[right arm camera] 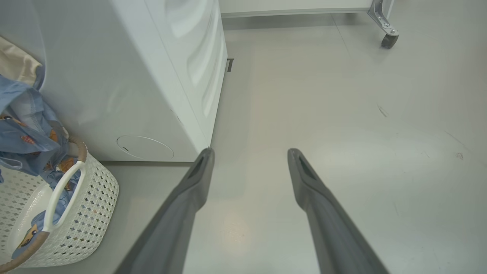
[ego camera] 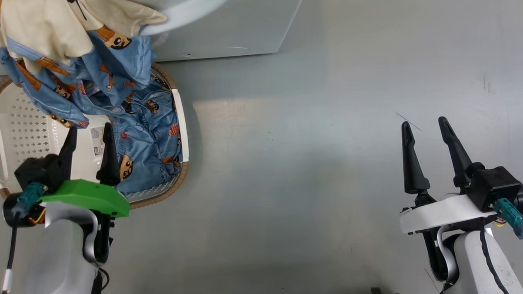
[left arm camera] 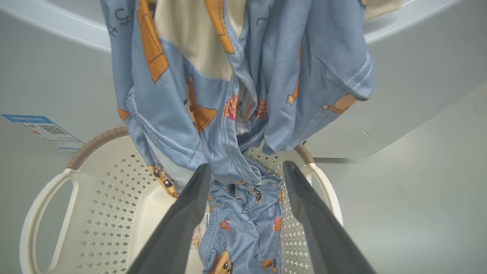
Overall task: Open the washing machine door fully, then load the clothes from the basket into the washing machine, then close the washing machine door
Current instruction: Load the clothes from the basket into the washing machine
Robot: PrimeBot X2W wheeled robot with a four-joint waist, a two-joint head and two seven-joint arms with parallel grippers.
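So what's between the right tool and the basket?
Just bare grey floor. The head view shows that stretch between the right tool and the basket.

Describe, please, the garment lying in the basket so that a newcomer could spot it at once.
Before the white washing machine stands a cream basket with a brown rim. The garment lies crumpled in its right half, beside the left gripper. Unlike the blue-and-cream clothes hanging from the machine, it rests in the basket and shows no cream.
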